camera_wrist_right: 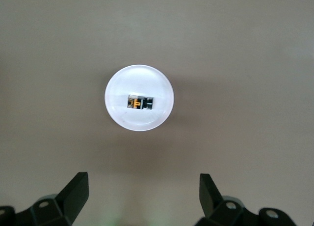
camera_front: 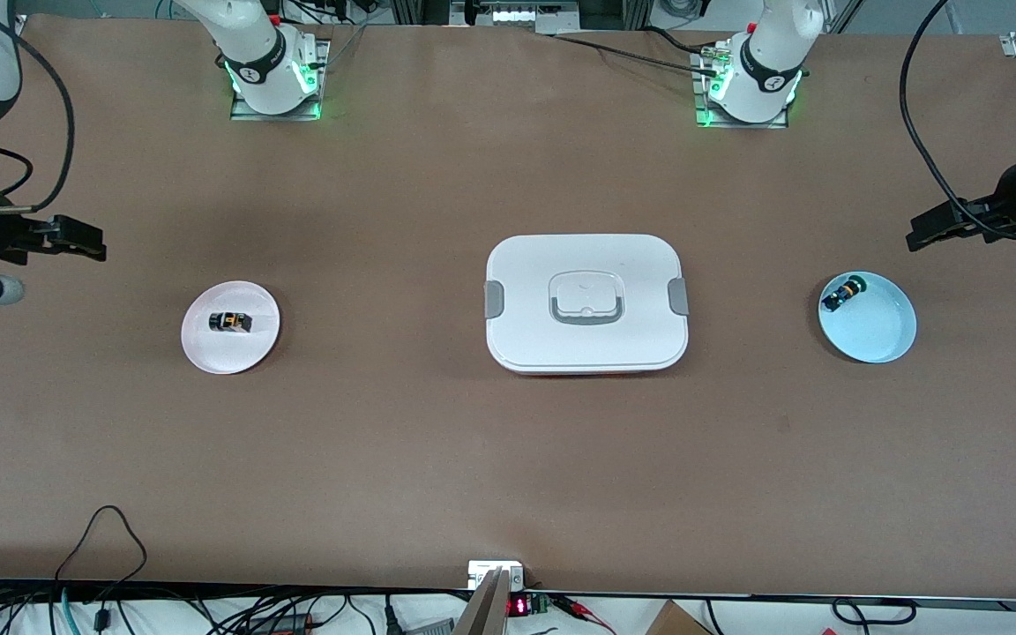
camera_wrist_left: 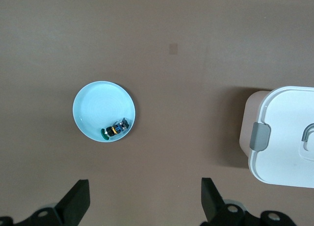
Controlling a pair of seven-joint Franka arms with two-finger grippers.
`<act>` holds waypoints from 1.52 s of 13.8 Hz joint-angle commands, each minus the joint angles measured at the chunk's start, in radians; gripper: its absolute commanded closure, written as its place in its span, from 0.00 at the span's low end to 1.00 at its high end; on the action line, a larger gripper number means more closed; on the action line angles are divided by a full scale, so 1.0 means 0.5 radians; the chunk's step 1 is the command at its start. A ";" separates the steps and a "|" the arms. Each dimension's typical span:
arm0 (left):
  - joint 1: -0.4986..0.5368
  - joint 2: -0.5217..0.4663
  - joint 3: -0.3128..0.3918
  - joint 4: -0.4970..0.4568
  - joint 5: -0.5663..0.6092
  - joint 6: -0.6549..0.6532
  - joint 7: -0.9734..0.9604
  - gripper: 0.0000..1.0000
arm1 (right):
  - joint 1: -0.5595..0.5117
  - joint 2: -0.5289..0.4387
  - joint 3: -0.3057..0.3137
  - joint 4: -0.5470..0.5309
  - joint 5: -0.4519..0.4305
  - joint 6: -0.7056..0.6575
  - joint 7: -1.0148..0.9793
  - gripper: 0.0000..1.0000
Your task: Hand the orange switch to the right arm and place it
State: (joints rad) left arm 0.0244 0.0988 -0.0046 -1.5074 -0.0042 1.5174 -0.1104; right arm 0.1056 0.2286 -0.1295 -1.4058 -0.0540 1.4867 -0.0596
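Note:
The orange switch (camera_front: 231, 322), a tiny black part with an orange band, lies on its side on a pinkish-white plate (camera_front: 208, 351) toward the right arm's end of the table. It also shows in the right wrist view (camera_wrist_right: 140, 102) on that plate (camera_wrist_right: 117, 113). My right gripper (camera_front: 89, 242) hangs open and empty in the air by the table's end, off to the side of that plate; its jaws stand wide apart in its wrist view (camera_wrist_right: 143, 184). My left gripper (camera_front: 921, 231) is open and empty over the other end of the table, jaws wide apart (camera_wrist_left: 145, 189).
A light blue plate (camera_front: 878, 331) toward the left arm's end holds a similar part with a green cap and blue-yellow body (camera_front: 844, 292), also in the left wrist view (camera_wrist_left: 115, 129). A white lidded container (camera_front: 586, 302) with grey clasps stands at the table's middle.

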 commanded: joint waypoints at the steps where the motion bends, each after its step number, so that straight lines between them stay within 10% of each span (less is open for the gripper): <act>1: 0.003 0.026 -0.006 0.067 0.027 -0.037 0.009 0.00 | 0.007 0.006 0.004 0.011 -0.045 0.006 0.107 0.00; 11: 0.003 0.026 -0.006 0.063 0.018 -0.037 0.009 0.00 | -0.067 -0.202 -0.005 -0.428 0.004 0.389 0.027 0.00; 21: 0.003 0.029 -0.006 0.063 0.027 -0.034 0.009 0.00 | -0.076 -0.202 -0.005 -0.370 0.151 0.328 0.067 0.00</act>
State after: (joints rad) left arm 0.0243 0.0994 -0.0046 -1.5072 -0.0042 1.5174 -0.1103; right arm 0.0723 0.1394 -0.1337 -1.5853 -0.0152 1.6490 -0.0354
